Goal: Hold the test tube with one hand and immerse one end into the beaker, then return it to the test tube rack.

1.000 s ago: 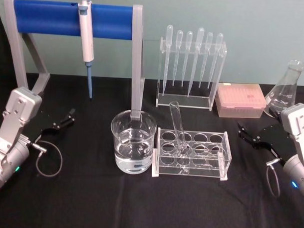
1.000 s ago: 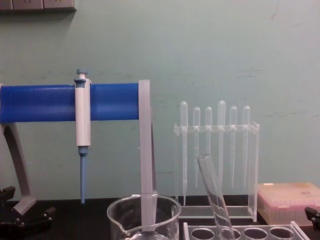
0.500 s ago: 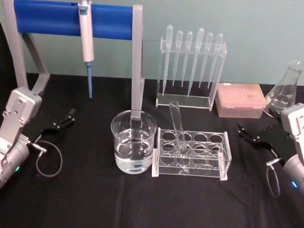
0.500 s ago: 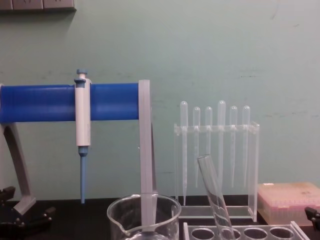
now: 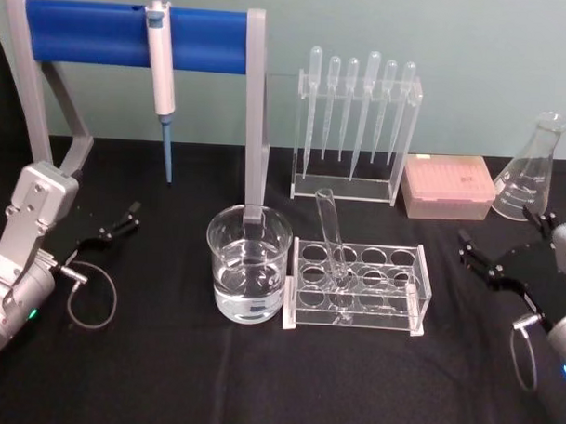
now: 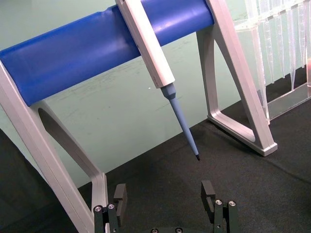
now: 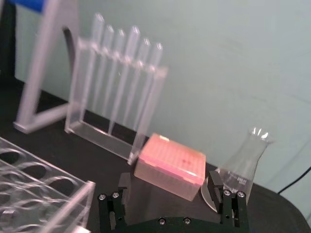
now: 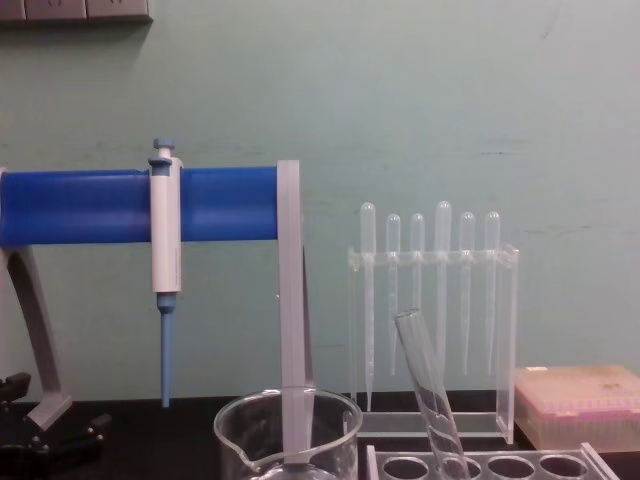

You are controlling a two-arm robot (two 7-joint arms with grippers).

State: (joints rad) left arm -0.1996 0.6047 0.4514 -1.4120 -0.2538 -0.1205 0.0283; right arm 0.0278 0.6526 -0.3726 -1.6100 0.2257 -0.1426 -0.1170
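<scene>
1. In the chest view, note that the lower edge cuts off the base of the beaker [image 8: 290, 432] and the foot of the test tube [image 8: 428, 385]. The rack [image 8: 512, 466] shows there as a thin strip of holes.
2. Compare the moment before: the right gripper [image 7: 168, 183] has drawn off toward the robot's right, away from the rack, uncovering the conical flask [image 5: 531, 174]. Its fingers are spread and hold nothing. The left gripper [image 6: 164, 194] has not moved from the table's left side and is likewise spread and empty. Tube and beaker lie unchanged.
3. Find the tube standing in the rack, in a hole near the beaker end. Its rounded end is down and its open rim up, with the long axis tilted so the rim leans back and left.
</scene>
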